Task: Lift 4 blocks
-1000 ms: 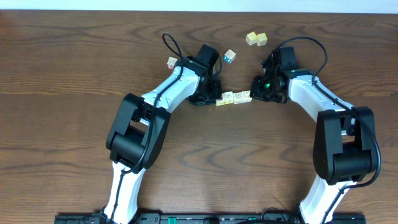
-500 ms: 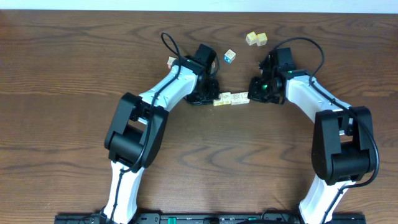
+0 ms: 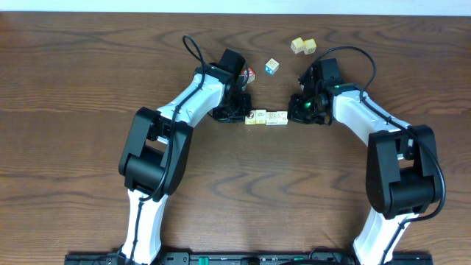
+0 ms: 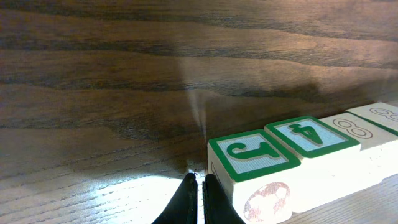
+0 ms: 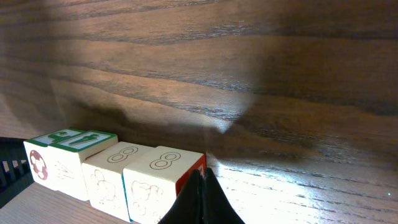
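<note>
The left fingers [image 4: 195,194] are pinched shut on nothing, their tips butted against the outer end of the J block [image 4: 252,158]. This is the first of the row of four blocks [image 3: 266,117], cream cubes touching face to face between the two arms: J, then the 4 block [image 4: 311,137], then two 8 blocks [image 4: 349,127]. At the far end the right fingers [image 5: 202,190] are likewise closed and empty, tips against the red side face of the last 8. I cannot tell whether the row rests on the worktop [image 3: 88,88] or hangs just clear of it. The row is only pressed at its ends. If one arm eases off during the lift, or the arms rise unevenly, the row could buckle at a joint and drop the middle cubes. The narrow tips might also slide off an end face. Count: four cream blocks, plus five spare cubes behind them: one red-faced cube [image 3: 249,73], one blue-faced cube [image 3: 272,66], two yellow cubes [image 3: 303,46] and one hidden by the left arm.
</note>
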